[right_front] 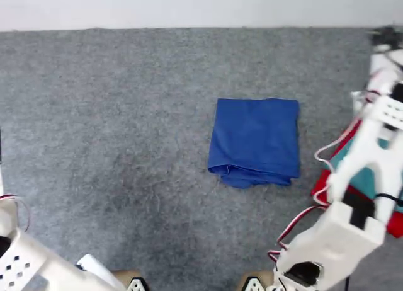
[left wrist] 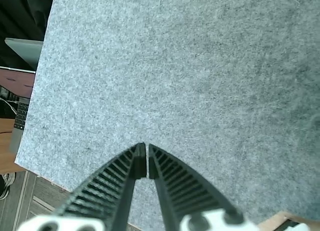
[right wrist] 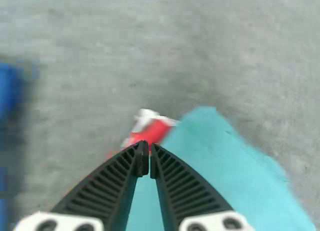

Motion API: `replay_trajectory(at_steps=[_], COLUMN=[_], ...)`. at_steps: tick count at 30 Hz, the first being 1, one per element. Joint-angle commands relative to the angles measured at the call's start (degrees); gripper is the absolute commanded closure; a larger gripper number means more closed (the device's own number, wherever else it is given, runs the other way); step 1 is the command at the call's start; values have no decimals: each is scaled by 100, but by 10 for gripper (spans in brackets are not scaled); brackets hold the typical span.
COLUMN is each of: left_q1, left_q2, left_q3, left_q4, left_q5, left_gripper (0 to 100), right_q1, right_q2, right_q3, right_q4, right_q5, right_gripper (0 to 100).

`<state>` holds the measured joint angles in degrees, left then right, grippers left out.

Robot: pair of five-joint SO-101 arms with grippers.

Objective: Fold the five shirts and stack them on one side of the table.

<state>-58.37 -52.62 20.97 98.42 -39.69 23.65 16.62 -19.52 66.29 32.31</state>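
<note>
A folded blue shirt [right_front: 255,142] lies on the grey felt mat [right_front: 113,114], right of centre. At the right edge a teal shirt [right_front: 368,177] rests on top of a red one [right_front: 322,185]. The right arm stands over that pile; in its wrist view my right gripper [right wrist: 145,161] is shut, empty, above the teal shirt [right wrist: 235,176] with a corner of the red shirt [right wrist: 150,132] showing just past its tips. The blue shirt [right wrist: 9,91] sits off to one side there. My left gripper [left wrist: 146,160] is shut with nothing in it, over bare mat near the table's front left edge.
The left arm's white body [right_front: 25,262] fills the front left corner of the high view. A laptop [left wrist: 22,116] and desk lie beyond the mat's edge in the left wrist view. A white wall [right_front: 189,7] borders the far side.
</note>
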Motion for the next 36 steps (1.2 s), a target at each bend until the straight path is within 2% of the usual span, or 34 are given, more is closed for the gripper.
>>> replay_trajectory(at_steps=[1, 5, 12, 15, 17, 24, 27, 30, 36], left_q1=[-26, -26, -26, -26, -26, -26, -26, -26, -26], left_q2=[-62, -62, -62, -62, -62, -62, -62, -62, -62], left_q3=[-22, -13, -13, -13, -13, -13, -13, -13, -13], left_q4=[35, 35, 35, 35, 35, 35, 35, 35, 35], left_q5=[-44, -44, -44, -44, -44, -44, -44, -44, -44], left_gripper=[985, 985, 985, 985, 985, 985, 985, 985, 985], right_q1=[-690, -1446, -2237, -2431, -2580, -2730, -2721, -2756, -2712], right_q2=[-462, -295, 479, 804, 998, 1692, 2070, 2431, 2642], right_q3=[-149, -114, -141, -149, -149, -149, -149, -149, -316], right_q4=[840, 1508, 1938, 1815, 1692, 857, 664, 655, 716], right_q5=[-527, -1873, -4299, -4941, -5178, -5319, -5284, -5275, -5046], right_gripper=[989, 958, 636, 519, 486, 489, 529, 622, 907])
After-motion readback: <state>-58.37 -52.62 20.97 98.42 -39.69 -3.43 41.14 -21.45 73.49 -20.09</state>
